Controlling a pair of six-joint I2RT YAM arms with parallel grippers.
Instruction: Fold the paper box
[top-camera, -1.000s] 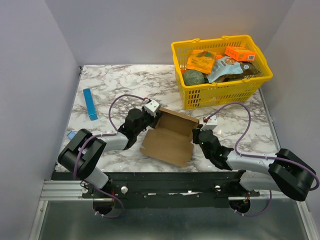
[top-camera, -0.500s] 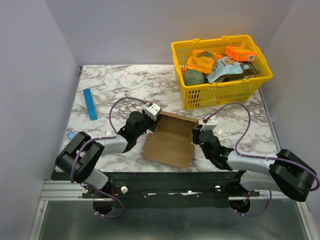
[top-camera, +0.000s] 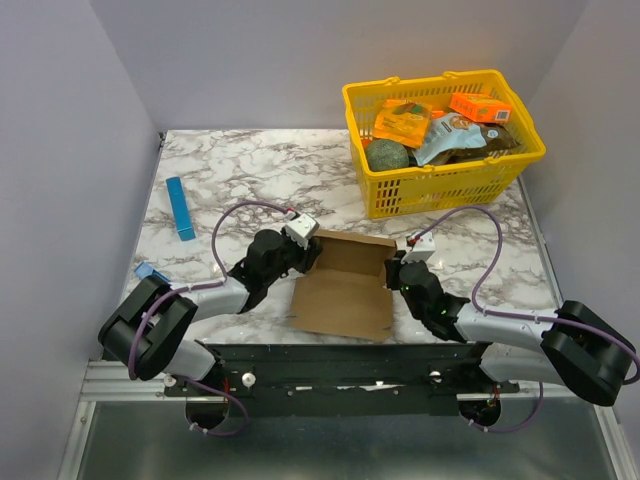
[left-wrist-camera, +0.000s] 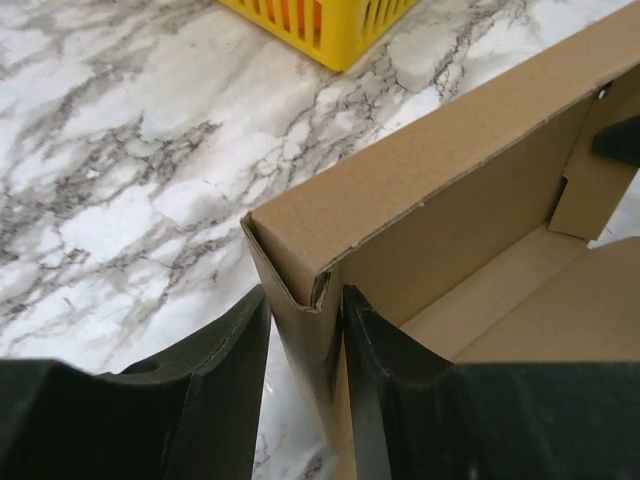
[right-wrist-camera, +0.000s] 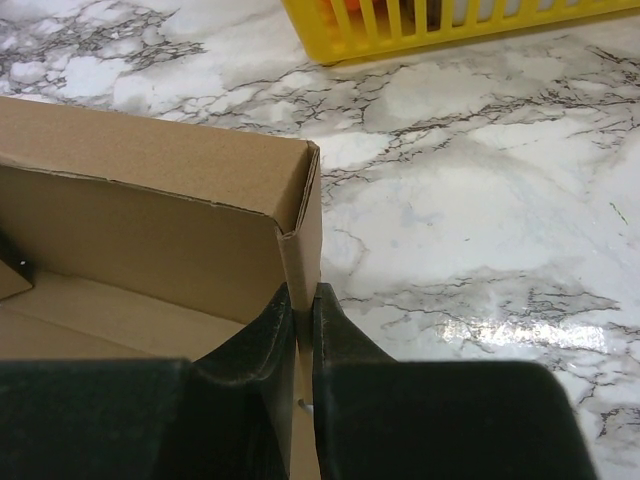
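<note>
Paper box (top-camera: 345, 295) has rotated; left arm (top-camera: 215, 293) lies low at its corner.

You see the paper box (top-camera: 345, 290) as a plain brown cardboard carton, half formed and open upward, spanning the gap between both grippers; its back wall stands upright. Its right end wall is pinched in the right gripper (right-wrist-camera: 303, 300); its folded left corner stands between the left gripper's (left-wrist-camera: 305, 300) fingers.

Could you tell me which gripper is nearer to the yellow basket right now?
Right. The right gripper pinches the right wall of the paper box, just in front of the yellow basket; the left gripper straddles its left corner, farther away.
</note>
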